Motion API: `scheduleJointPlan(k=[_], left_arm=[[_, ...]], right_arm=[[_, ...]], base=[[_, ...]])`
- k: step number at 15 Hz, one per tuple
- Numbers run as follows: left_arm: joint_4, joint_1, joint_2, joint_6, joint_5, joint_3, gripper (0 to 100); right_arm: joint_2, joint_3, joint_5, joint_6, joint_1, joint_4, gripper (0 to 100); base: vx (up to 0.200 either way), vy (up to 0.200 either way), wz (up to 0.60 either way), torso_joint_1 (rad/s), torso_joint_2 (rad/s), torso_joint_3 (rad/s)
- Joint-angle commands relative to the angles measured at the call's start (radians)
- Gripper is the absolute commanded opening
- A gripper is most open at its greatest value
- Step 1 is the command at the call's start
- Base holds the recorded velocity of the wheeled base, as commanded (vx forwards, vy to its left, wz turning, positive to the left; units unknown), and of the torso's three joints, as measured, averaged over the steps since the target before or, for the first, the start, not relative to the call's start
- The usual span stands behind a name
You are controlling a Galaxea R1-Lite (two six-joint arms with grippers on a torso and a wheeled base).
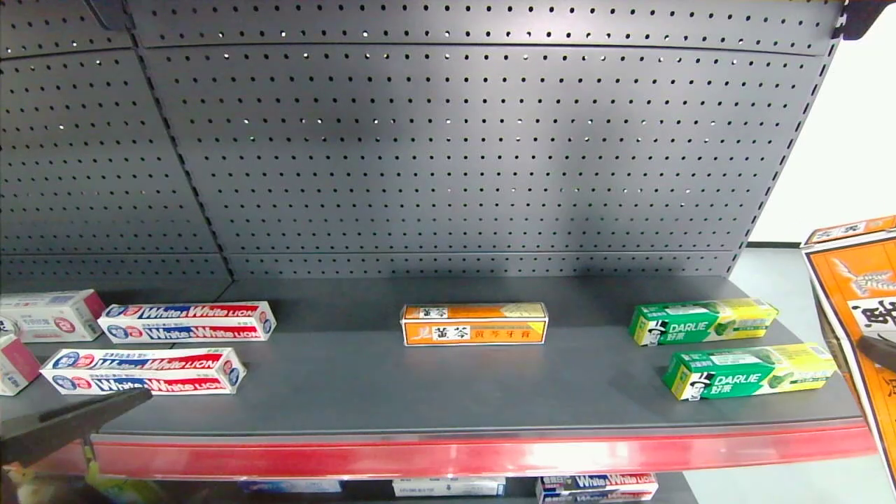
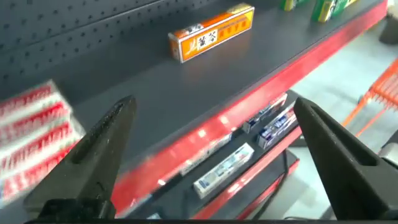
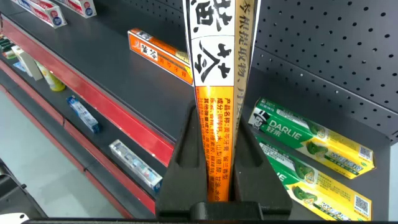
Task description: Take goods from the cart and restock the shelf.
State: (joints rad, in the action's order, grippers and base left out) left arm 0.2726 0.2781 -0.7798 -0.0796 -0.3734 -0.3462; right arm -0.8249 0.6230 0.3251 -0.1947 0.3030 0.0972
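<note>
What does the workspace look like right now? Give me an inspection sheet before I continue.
Surface: dark grey shelf with a red front strip and a pegboard back.
Job's things: held orange box at the shelf's right end; a second orange box lies mid-shelf; two green boxes at the right; two red-and-white boxes at the left.
Clutter: nothing seen.
Grippers: left gripper open and empty, low before the shelf's left front; right gripper shut on the held orange box.
Cables: a black cable hangs by the lower shelves.
Surroundings: lower shelf with more boxes; an orange wire frame nearby.
</note>
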Motion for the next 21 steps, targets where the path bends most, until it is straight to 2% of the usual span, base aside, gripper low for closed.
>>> scheduleJointPlan(k=[1, 2, 5, 6, 7, 8, 9, 10, 11, 12, 13, 14, 16, 17, 19, 21], left_arm=[[0.03, 0.03, -0.139, -0.025, -0.013, -0.037, 100], [0.017, 0.055, -0.203, -0.029, -0.025, -0.123, 100], [-0.035, 0.055, -0.395, -0.034, -0.061, -0.347, 100], [-0.088, 0.066, -0.455, -0.057, -0.062, -0.424, 100], [-0.145, 0.081, -0.513, -0.115, -0.065, -0.482, 100], [-0.219, 0.079, -0.556, -0.187, -0.071, -0.531, 100], [-0.288, 0.076, -0.604, -0.239, -0.127, -0.579, 100], [-0.326, 0.075, -0.654, -0.286, -0.182, -0.619, 100], [-0.335, 0.076, -0.69, -0.312, -0.203, -0.637, 100], [-0.339, 0.079, -0.74, -0.376, -0.216, -0.654, 100], [-0.348, 0.076, -0.77, -0.41, -0.237, -0.671, 100], [-0.355, 0.073, -0.779, -0.419, -0.242, -0.677, 100], [-0.421, 0.041, -0.823, -0.477, -0.242, -0.751, 100], [-0.444, 0.033, -0.831, -0.491, -0.242, -0.777, 100], [-0.605, 0.026, -0.877, -0.54, -0.252, -0.958, 100], [-0.702, 0.038, -0.928, -0.563, -0.26, -1.07, 100]], right_arm=[[-0.025, 0.003, 0.002, -0.002, 0.002, 0.001, 0], [-0.051, 0.017, 0.002, -0.002, 0.007, 0.016, 0], [-0.092, 0.026, 0.0, -0.002, 0.034, 0.044, 0], [-0.094, 0.026, 0.0, -0.002, 0.048, 0.044, 0], [-0.092, 0.023, 0.0, -0.002, 0.053, 0.044, 0], [-0.091, 0.017, 0.0, -0.002, 0.058, 0.044, 0], [-0.092, 0.012, 0.0, -0.003, 0.059, 0.044, 0], [-0.091, 0.011, 0.0, -0.003, 0.058, 0.044, 0], [-0.089, 0.011, 0.0, -0.005, 0.056, 0.042, 0], [-0.088, 0.014, 0.0, -0.025, 0.05, 0.039, 0], [-0.086, 0.014, 0.0, -0.031, 0.05, 0.039, 0], [-0.088, 0.012, 0.0, -0.031, 0.05, 0.039, 0], [-0.092, 0.015, 0.0, -0.032, 0.054, 0.039, 0], [-0.092, 0.017, 0.0, -0.032, 0.056, 0.039, 0], [-0.095, 0.021, 0.002, -0.032, 0.076, 0.039, 0], [-0.095, 0.015, 0.002, -0.032, 0.11, 0.038, 0]], base=[[0.0, 0.0, 0.0, 0.0, 0.0, 0.0], [0.0, 0.0, 0.0, 0.0, 0.0, 0.0], [0.0, 0.0, 0.0, 0.0, 0.0, 0.0], [0.0, 0.0, 0.0, 0.0, 0.0, 0.0], [0.0, 0.0, 0.0, 0.0, 0.0, 0.0], [0.0, 0.0, 0.0, 0.0, 0.0, 0.0], [0.0, 0.0, 0.0, 0.0, 0.0, 0.0], [0.0, 0.0, 0.0, 0.0, 0.0, 0.0], [0.0, 0.0, 0.0, 0.0, 0.0, 0.0], [0.0, 0.0, 0.0, 0.0, 0.0, 0.0], [0.0, 0.0, 0.0, 0.0, 0.0, 0.0], [0.0, 0.0, 0.0, 0.0, 0.0, 0.0], [0.0, 0.0, 0.0, 0.0, 0.0, 0.0], [0.0, 0.0, 0.0, 0.0, 0.0, 0.0], [0.0, 0.0, 0.0, 0.0, 0.0, 0.0], [0.0, 0.0, 0.0, 0.0, 0.0, 0.0]])
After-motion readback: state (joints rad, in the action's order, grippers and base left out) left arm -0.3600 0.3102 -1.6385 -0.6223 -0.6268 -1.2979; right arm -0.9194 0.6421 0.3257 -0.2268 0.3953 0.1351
